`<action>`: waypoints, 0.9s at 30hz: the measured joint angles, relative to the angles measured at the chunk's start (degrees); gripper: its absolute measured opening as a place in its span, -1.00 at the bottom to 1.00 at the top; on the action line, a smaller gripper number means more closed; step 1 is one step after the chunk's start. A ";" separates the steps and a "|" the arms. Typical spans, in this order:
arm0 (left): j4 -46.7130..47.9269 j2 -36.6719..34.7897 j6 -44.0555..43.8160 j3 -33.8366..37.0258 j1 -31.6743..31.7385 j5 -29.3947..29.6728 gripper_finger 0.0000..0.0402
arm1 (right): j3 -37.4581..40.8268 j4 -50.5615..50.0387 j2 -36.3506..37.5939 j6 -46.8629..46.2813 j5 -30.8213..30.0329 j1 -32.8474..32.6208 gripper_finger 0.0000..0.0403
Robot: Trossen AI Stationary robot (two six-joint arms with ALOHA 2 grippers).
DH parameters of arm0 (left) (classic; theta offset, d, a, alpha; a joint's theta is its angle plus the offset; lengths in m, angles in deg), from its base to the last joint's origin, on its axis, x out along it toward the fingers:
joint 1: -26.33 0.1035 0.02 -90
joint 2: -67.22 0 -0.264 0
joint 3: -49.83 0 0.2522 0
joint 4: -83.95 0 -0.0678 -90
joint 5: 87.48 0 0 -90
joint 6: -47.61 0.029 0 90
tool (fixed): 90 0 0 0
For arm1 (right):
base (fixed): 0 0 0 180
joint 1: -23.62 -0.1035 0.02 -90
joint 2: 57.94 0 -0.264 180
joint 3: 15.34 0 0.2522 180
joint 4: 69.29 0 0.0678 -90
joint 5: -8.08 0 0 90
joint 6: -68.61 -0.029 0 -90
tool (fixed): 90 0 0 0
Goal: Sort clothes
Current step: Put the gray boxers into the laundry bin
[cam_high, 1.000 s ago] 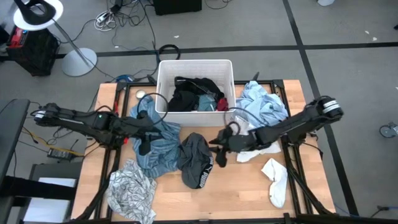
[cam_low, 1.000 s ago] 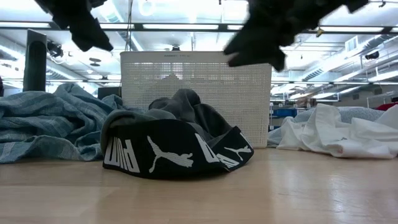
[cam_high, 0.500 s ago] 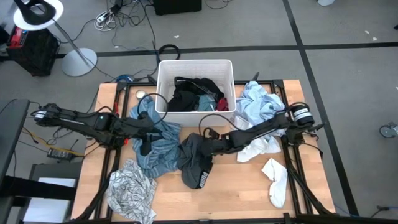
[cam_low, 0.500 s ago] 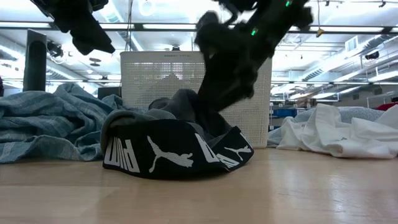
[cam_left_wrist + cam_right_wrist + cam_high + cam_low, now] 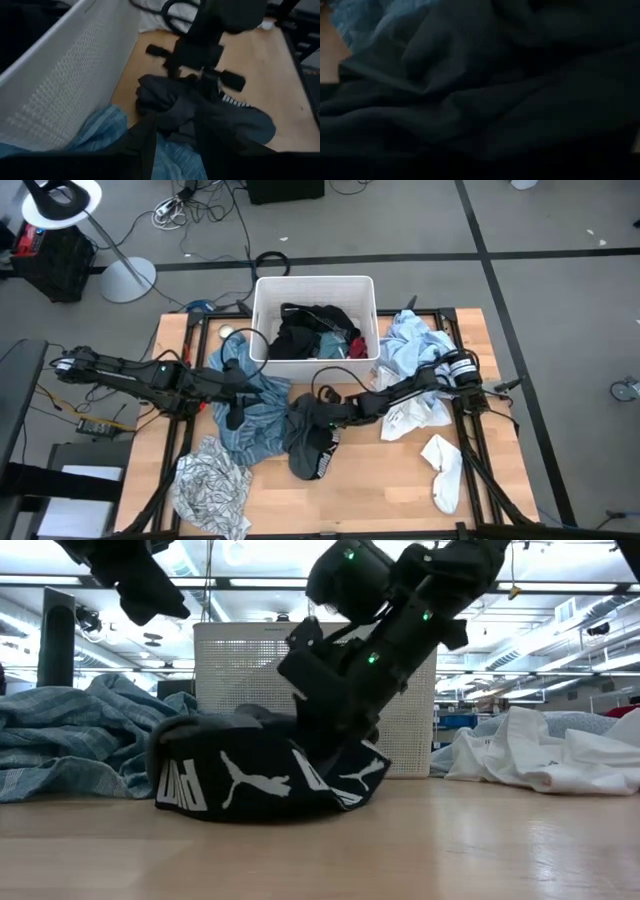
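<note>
On table centre, right pincer (image 5: 325,417) buried in Puma shorts (image 5: 308,442)

Bare tabletop (image 5: 375,485) before shorts (image 5: 312,442), sock (image 5: 443,470).

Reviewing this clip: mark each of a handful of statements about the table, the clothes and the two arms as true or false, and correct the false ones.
1. The right gripper is down on the black shorts. True.
2. The white tub is empty. False: dark clothes lie inside it.
3. The left gripper is over the blue shirt. True.
4. The white sock lies inside the tub. False: it lies on the table, near the right front corner.
5. The patterned top lies at the table's front left. True.
</note>
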 joint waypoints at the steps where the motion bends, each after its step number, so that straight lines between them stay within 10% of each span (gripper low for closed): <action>1: 0.66 0.02 0.21 0.00 0.00 0.00 -0.32 | 0.11 -0.28 0.68 1.14 -0.05 -0.14 -0.55; 4: 2.34 0.02 2.16 0.00 0.00 0.01 -0.32 | 0.10 -0.06 3.78 4.36 -0.07 -0.61 -0.90; 27: -5.40 0.09 1.39 9.08 0.00 0.24 -0.32 | -8.16 -14.32 36.32 13.33 -12.33 2.02 -0.99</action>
